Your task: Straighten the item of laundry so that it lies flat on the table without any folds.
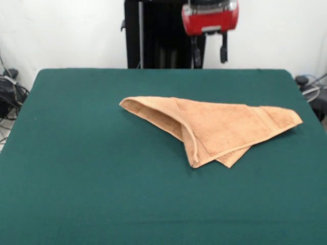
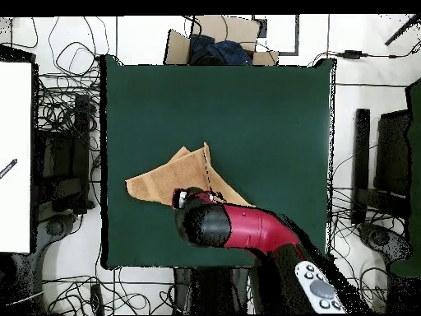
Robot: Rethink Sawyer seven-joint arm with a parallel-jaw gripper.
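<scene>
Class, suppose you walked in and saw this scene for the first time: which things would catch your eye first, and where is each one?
First, the orange-tan towel folded over itself into a rough triangle, lying a little right of the middle of the dark green table in the front view. Next, the red and black gripper hanging open above the towel, clear of it. From overhead, the red arm covers part of the cloth.

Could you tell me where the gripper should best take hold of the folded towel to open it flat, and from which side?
Probably the upper layer's pointed corner of the towel, at the table's camera-side edge of the cloth in the front view. The fold runs from there up to the rounded end, so that corner is free. The gripper, hanging open, could descend from above and peel it outward.
</scene>
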